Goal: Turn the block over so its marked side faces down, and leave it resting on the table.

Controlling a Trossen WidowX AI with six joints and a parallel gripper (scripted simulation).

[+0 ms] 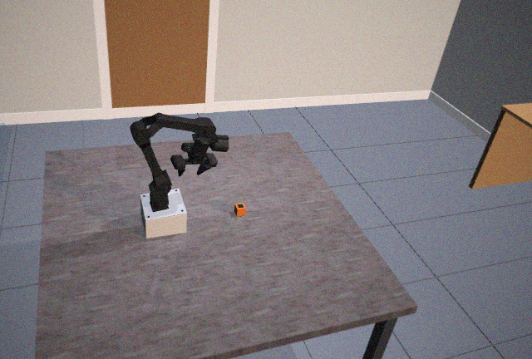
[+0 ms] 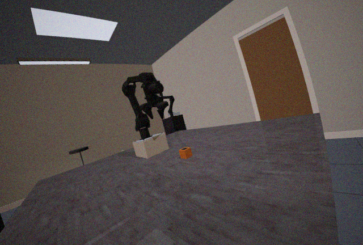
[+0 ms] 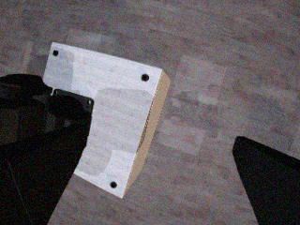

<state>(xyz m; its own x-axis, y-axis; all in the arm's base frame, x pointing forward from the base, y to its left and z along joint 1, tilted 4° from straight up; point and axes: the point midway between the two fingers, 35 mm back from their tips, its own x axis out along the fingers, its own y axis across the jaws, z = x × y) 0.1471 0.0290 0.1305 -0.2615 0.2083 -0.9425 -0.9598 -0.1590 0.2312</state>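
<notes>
The worktop (image 1: pixel 223 286) is a broad square slab with a mottled grey-brown grain, standing on dark legs over a blue tiled floor (image 1: pixel 450 234). Behind it runs a cream wall with a brown door panel (image 1: pixel 156 32), and a tan cabinet (image 1: pixel 504 153) stands off to the right in the top view.

On the worktop, towards its back left part, sits a pale rectangular mounting block (image 1: pixel 164 215) with small dark screw holes at its corners. The black arm (image 1: pixel 148 149) rises from it, bends over at the elbow and reaches forward, then turns down at the wrist.

At the arm's end the fingers (image 1: pixel 193 166) hang in the air well above the worktop, spread wide apart with nothing between them. In the wrist view the two dark fingers frame the picture at the lower left (image 3: pixel 32 182) and lower right, and between them only the worktop grain and the white top of the mounting block (image 3: pixel 107 119) are seen; the fingers point down near the base rather than at the cube.

The orange cube (image 1: pixel 239 209) is the smallest thing here. It rests flat on the worktop to the right of the mounting block, well apart from it, and lies lower and further right than the fingers in the top view, with bare worktop between. Its dark marked square faces upward. In the exterior view the cube (image 2: pixel 185 152) sits to the right of the mounting block, with the fingers (image 2: pixel 156 112) high above and behind it. The cube does not show in the wrist view.
</notes>
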